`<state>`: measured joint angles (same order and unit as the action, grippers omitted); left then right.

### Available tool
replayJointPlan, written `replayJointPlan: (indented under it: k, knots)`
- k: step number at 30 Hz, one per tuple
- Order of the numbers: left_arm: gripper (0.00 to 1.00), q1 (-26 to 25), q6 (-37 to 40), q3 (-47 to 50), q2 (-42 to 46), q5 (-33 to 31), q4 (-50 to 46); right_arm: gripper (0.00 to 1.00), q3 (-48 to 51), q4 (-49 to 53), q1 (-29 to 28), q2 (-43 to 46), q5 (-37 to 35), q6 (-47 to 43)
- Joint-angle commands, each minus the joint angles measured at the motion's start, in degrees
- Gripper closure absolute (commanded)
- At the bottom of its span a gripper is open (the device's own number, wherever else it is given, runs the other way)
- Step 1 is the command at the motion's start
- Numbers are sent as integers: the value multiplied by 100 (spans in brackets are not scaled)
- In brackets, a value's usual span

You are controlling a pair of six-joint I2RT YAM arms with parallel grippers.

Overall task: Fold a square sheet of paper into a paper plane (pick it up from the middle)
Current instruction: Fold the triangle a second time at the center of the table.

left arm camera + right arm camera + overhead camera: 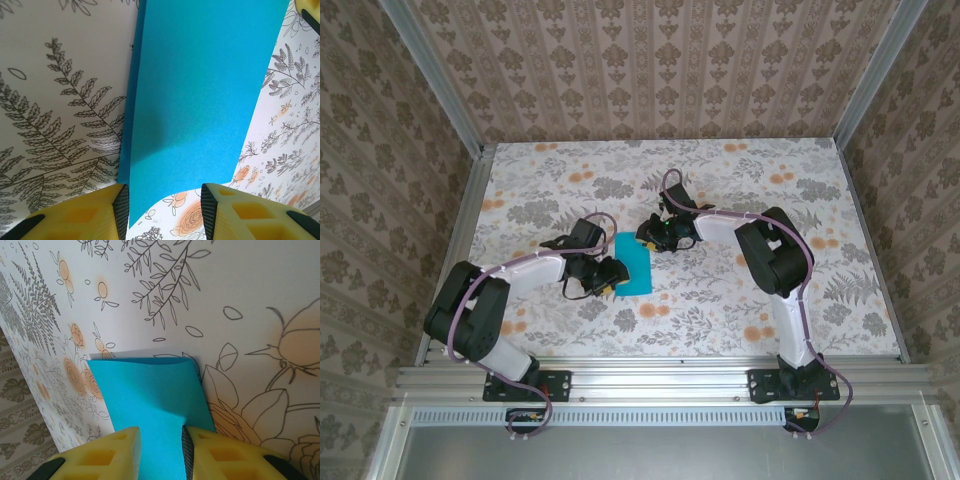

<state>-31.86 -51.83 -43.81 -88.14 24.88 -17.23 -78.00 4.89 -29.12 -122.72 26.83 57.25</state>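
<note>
counter point(720, 300): patterned with flowers, spread beneath the sheet.
square sheet of paper point(633, 263): laid flat mid-counter, already doubled into a narrow rectangle.
left gripper point(162, 192): jaws held apart, astride the sheet's near end, which is curled up slightly.
right gripper point(161, 432): jaws kept narrowly apart at the sheet's far end.
step: the first centre fold is judged made.
next move: a corner must be lifted and folded towards the crease while the other end is held.

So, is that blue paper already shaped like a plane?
No, the blue paper is a plain rectangle lying on the flowered table, with no pointed nose.
</note>
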Motion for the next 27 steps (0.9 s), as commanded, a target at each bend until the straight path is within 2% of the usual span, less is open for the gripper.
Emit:
replayJointPlan:
  k: [1,11,17,20,27]
  knots:
    - [55,-31,-241,-24,-63,102,-30,69,250,609,76,-367,-458,20]
    - [66,-58,-362,-26,-331,203,120,69,259,597,82,-367,-442,13]
    - [88,-58,-226,-128,-284,-39,28,69,153,610,89,-271,-299,-141]
    - [94,-58,-56,-232,-253,-210,-230,69,37,555,100,54,-101,-460]
    - [98,-58,258,-434,-194,-476,-561,75,95,774,-19,774,157,-1183]
